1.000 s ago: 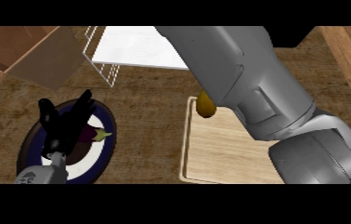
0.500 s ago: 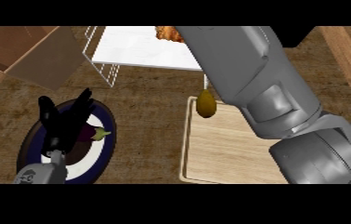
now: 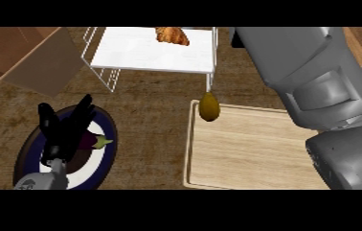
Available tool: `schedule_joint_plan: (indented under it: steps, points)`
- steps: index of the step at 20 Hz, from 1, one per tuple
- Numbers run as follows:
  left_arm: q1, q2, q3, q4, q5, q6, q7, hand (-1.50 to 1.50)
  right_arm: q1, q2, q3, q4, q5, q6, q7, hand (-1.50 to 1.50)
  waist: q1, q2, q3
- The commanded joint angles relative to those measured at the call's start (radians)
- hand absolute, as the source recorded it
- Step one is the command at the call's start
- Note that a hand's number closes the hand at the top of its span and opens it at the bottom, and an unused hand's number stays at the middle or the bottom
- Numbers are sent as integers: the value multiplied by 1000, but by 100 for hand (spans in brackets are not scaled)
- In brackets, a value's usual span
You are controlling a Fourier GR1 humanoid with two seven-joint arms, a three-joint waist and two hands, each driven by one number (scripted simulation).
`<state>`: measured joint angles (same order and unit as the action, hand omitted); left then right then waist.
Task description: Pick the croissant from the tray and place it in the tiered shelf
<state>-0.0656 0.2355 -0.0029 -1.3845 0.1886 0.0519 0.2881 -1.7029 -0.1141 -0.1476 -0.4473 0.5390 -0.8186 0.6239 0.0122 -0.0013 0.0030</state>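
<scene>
The golden croissant (image 3: 172, 35) lies on the white top level of the wire tiered shelf (image 3: 141, 52), near its back edge. The light wooden tray (image 3: 247, 153) sits at the lower right with nothing in its middle. My right arm is the big grey forearm (image 3: 304, 76) along the right side, reaching up past the shelf's right end; its hand is outside the view. At the lower left, my left hand (image 3: 63, 132) rests open, fingers up.
A brown-olive oval fruit (image 3: 209, 106) sits at the tray's upper-left corner. Under my left hand lies a dark blue plate (image 3: 107, 129) with a small eggplant (image 3: 96, 141). A brown box (image 3: 35, 57) stands at the upper left.
My right arm has swung to the right and away from the shelf, uncovering the croissant on the shelf's top. The left hand has stayed still.
</scene>
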Motion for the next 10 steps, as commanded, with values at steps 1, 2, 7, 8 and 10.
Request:
schedule_joint_plan:
  steps: [1,2,7,8,10]
  points:
    - [19,20,39,28,18,-6,11,0,46,-40,2,-35,38,-111,62,-150,-19,-5,-3]
    - [35,-8,20,21,14,9,21,0,46,-59,-15,-51,24,-91,84,-150,-20,-6,-3]
    - [99,-6,3,-52,-9,21,28,0,170,-143,-38,-229,-9,-36,105,-150,-38,-17,-1]
    - [76,24,42,32,15,-31,-21,0,185,-146,-33,-273,-17,0,118,-150,-43,-13,-3]
    - [94,-12,24,-14,15,-5,-2,0,287,-173,-30,-382,-53,75,105,-150,-48,-16,-2]
